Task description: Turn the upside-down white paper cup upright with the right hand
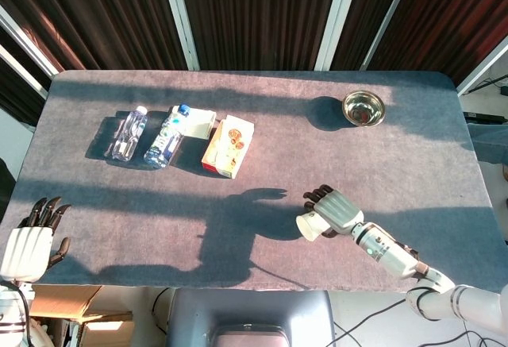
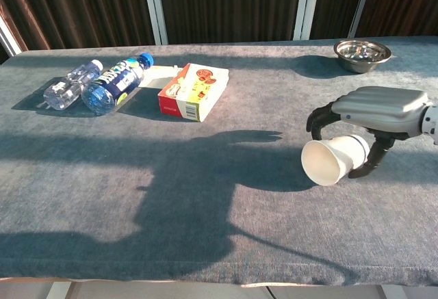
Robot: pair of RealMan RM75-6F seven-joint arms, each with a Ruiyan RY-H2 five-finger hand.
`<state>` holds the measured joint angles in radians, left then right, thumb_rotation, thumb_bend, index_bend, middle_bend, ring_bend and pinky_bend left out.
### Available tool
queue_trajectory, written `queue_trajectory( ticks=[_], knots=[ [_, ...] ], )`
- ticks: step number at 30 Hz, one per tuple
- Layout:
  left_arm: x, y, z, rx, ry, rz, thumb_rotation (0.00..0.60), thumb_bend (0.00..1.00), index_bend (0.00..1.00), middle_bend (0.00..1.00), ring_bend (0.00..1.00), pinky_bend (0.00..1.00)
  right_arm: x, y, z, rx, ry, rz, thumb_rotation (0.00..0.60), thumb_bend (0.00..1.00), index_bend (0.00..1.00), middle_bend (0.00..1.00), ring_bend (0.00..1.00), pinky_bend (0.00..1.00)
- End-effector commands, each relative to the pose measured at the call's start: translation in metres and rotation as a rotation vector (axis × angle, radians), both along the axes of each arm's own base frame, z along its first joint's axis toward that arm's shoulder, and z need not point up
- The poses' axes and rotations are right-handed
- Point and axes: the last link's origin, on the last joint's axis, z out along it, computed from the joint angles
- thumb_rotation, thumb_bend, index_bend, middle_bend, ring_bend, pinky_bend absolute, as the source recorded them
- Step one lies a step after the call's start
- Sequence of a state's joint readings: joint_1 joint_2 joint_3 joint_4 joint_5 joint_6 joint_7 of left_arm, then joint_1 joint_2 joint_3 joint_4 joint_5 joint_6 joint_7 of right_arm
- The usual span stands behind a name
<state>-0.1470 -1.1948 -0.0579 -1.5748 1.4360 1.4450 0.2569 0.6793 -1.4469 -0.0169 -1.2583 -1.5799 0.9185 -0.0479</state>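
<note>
Fingers (image 2: 320, 117) of our right hand (image 2: 375, 111) are curled over the white paper cup (image 2: 333, 159), thumb underneath, so we're gripping it. It's on its side near the right front of the bench (image 2: 205, 230), open mouth facing left and toward us; can't tell if it's touching the cloth. Our left hand (image 1: 29, 241) sits off the near-left corner, fingers apart, holding nothing. Two water bottles (image 2: 113, 81) and a snack box (image 2: 194, 91) lie far left, steel bowl (image 2: 362, 54) far right.
</note>
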Motion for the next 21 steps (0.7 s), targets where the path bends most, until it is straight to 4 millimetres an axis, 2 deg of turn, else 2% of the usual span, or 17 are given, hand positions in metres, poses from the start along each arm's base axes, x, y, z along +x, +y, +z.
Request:
queue_trajectory(
  ticks=[1, 4, 8, 11, 14, 21],
  knots=[
    [0.000, 0.000, 0.000, 0.000, 0.000, 0.001, 0.600, 0.39, 0.22, 0.10, 0.08, 0.38, 0.002, -0.002, -0.003, -0.041, -0.017, 0.018, 0.600, 0.29, 0.62, 0.41, 0.38, 0.41],
    [0.000, 0.000, 0.001, 0.001, -0.001, 0.003, 0.600, 0.39, 0.22, 0.10, 0.08, 0.38, 0.002, -0.001, -0.003, -0.057, -0.062, 0.016, 0.600, 0.29, 0.64, 0.43, 0.40, 0.43],
    [0.000, 0.000, 0.000, 0.000, -0.002, 0.005, 0.600, 0.39, 0.22, 0.10, 0.08, 0.38, 0.006, 0.002, 0.002, -0.035, -0.230, -0.019, 0.600, 0.29, 0.64, 0.43, 0.40, 0.43],
    [0.000, 0.000, 0.000, -0.003, 0.002, 0.003, 0.600, 0.39, 0.22, 0.10, 0.08, 0.38, 0.008, 0.008, 0.006, 0.097, -0.494, -0.128, 0.600, 0.29, 0.63, 0.43, 0.40, 0.43],
    [0.000, 0.000, -0.001, -0.006, 0.004, 0.004, 0.600, 0.39, 0.22, 0.10, 0.08, 0.38, 0.001, 0.008, 0.009, 0.243, -0.662, -0.256, 0.600, 0.29, 0.60, 0.43, 0.40, 0.43],
    [0.000, 0.000, -0.002, -0.008, 0.007, 0.008, 0.600, 0.39, 0.22, 0.10, 0.08, 0.38, -0.022, -0.003, 0.007, 0.373, -0.702, -0.395, 0.600, 0.29, 0.54, 0.43, 0.33, 0.38]
  ],
)
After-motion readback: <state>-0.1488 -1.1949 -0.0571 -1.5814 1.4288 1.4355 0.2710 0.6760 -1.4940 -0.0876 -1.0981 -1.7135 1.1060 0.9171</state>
